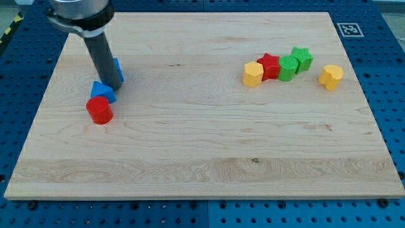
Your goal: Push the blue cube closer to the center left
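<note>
The blue cube (118, 68) sits at the view's upper left, mostly hidden behind my dark rod. My tip (112, 85) rests on the board just in front of the cube, touching or nearly touching it. A blue triangular block (101, 91) lies right below-left of the tip. A red cylinder (99, 111) touches that blue block from below.
At the view's upper right stands a row: a yellow block (252, 74), a red star (269, 66), a green cylinder (288, 68) and a green star (302, 59). A second yellow block (330, 76) sits apart to the right. The wooden board (209, 158) lies on a blue pegboard.
</note>
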Motion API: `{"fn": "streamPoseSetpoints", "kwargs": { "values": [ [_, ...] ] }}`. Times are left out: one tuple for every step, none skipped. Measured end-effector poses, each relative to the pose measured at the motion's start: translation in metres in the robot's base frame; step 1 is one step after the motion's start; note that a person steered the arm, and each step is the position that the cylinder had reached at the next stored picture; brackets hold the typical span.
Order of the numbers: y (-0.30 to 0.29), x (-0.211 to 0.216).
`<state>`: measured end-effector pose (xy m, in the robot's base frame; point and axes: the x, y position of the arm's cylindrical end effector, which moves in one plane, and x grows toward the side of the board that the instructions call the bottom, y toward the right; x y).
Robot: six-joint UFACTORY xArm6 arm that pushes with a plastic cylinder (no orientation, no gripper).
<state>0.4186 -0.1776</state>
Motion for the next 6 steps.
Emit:
{"fn": "streamPoseSetpoints", "kwargs": {
  "values": [
    [0.000, -0.007],
    [0.021, -0.007],
    [0.039, -0.010],
    [0.038, -0.040],
    [0.031, -0.061],
    [0.025, -0.061]
  ]
}}
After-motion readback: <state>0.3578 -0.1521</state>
